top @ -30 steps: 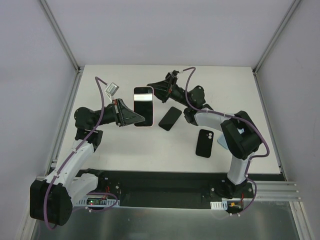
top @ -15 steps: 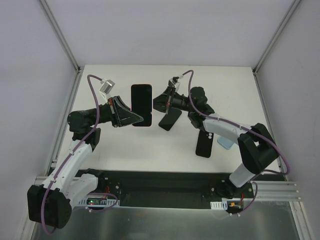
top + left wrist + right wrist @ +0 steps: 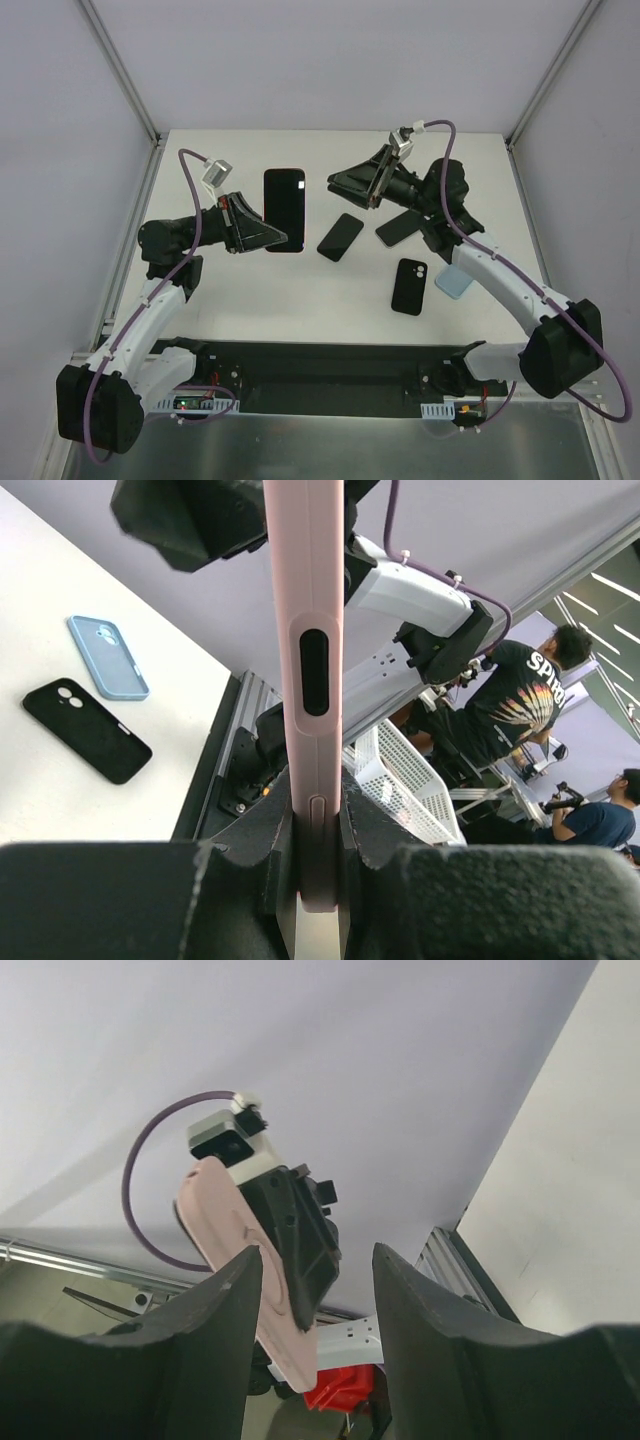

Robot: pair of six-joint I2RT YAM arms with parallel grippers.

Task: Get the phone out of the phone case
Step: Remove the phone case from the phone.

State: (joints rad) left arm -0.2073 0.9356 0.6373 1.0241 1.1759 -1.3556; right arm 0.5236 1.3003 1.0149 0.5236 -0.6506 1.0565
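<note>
The phone in its pink case (image 3: 284,208) is held off the table, its dark screen towards the top camera. My left gripper (image 3: 281,240) is shut on the case's lower end. In the left wrist view the pink case edge (image 3: 305,670) stands upright between my left gripper's (image 3: 318,830) pads. My right gripper (image 3: 338,183) is open and empty, raised to the right of the phone, apart from it. In the right wrist view the pink case back (image 3: 222,1260) shows between my right gripper's (image 3: 315,1275) spread fingers, farther off.
On the table lie a black phone (image 3: 340,237), a dark phone (image 3: 400,226), a black case (image 3: 408,286) and a light blue case (image 3: 455,284) at the right. The black case (image 3: 85,742) and blue case (image 3: 107,657) also show in the left wrist view.
My left gripper has kept the cased phone held off the table. My right gripper has let go of its edge and drawn back right and up, uncovering the dark phone.
</note>
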